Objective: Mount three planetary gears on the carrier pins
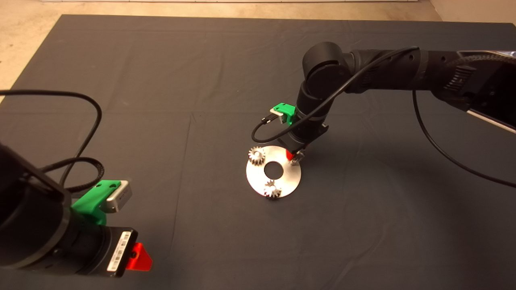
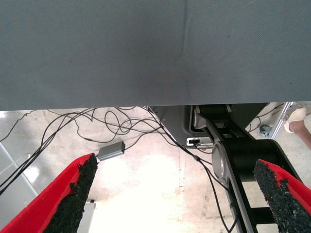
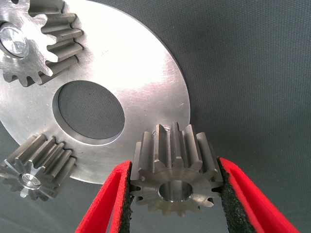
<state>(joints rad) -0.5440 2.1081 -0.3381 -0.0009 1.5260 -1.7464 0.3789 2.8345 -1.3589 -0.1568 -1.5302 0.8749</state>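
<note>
While left claw point(image 2: 177, 194) idles spread, right claw point(image 3: 174, 194) pinches gear point(image 3: 175, 177) above disc point(image 3: 141, 87).

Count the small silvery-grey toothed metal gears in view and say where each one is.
3. Two gears sit on pins of the flat round silver disc; the third gear is gripped by the right gripper above the disc's rim.

Disc point(image 3: 146, 82): bright metal, brushed, fine scratches, smooth. Planetary gears point(image 3: 175, 177): duller grey metal, machined teeth, satin sheen. Carrier pins point(image 3: 13, 40): polished metal ends. Right tool point(image 3: 175, 204): glossy red plastic fingers point(image 3: 252, 199), rough black granular pads point(image 3: 232, 213). Mat point(image 1: 161, 80): dark matt woven cloth, lightly creased.
</note>
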